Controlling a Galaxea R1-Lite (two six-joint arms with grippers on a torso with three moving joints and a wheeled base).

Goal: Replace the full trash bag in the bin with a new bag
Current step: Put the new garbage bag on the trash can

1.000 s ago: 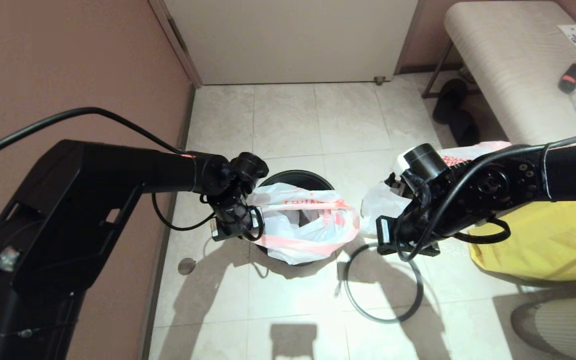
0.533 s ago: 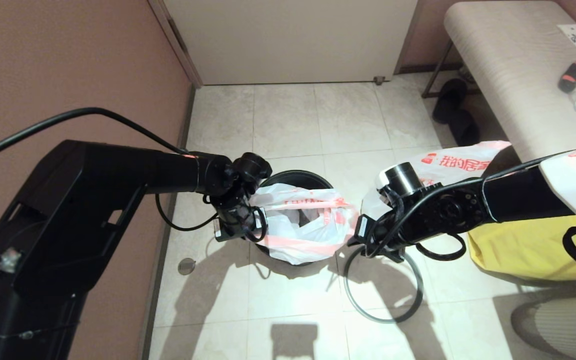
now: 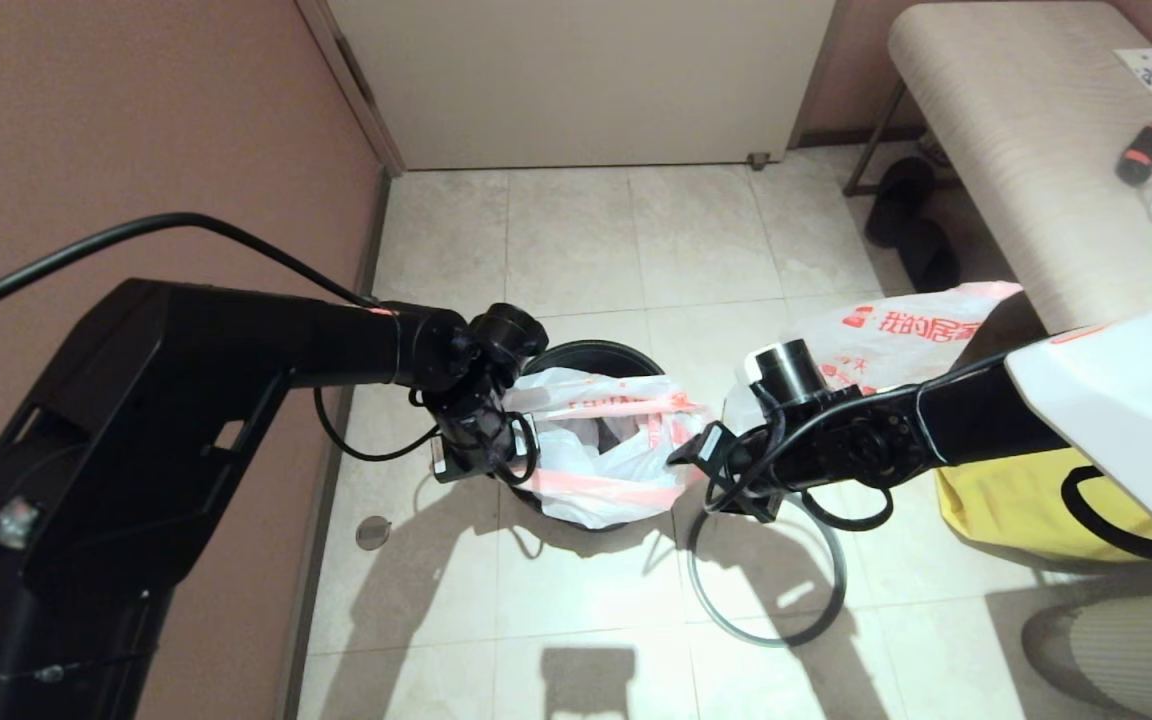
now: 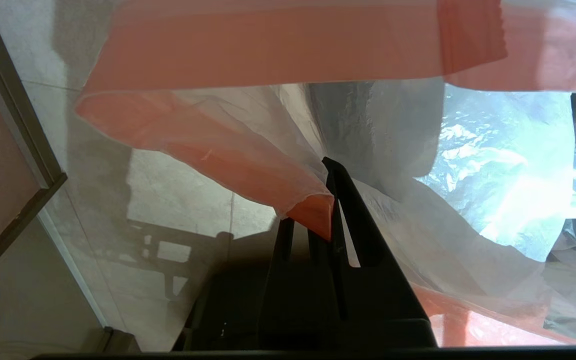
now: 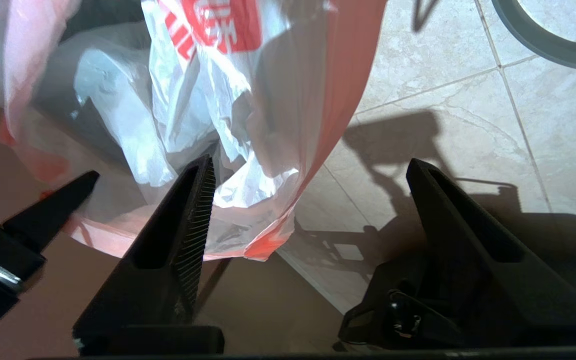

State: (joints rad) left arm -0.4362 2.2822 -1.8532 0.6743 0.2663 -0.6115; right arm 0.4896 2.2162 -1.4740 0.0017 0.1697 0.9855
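The black bin (image 3: 591,352) stands on the tiled floor with the new bag (image 3: 601,455) spread over its mouth, pink edge band outward. At the bin's left side my left gripper (image 3: 514,432) is shut on that bag's pink edge (image 4: 313,207), and its fingertips (image 4: 332,167) meet on the plastic. My right gripper (image 3: 684,455) is open at the bag's right side. The pink edge (image 5: 340,90) hangs in the gap between its fingers (image 5: 195,210), unpinched. The full trash bag (image 3: 886,335), with its red logo, lies on the floor behind my right arm.
The thin grey hoop (image 3: 766,575) lies flat on the tiles right of the bin and shows again as a dark arc (image 5: 543,42). A yellow fabric bag (image 3: 1056,490) sits at the right. A padded bench (image 3: 1016,150) and dark slippers (image 3: 906,225) are further back. A wall (image 3: 136,130) runs close on the left.
My right arm has swung left and down to the new bag's right edge, and its gripper has gone from shut to open. The left gripper still holds the bag's left edge.
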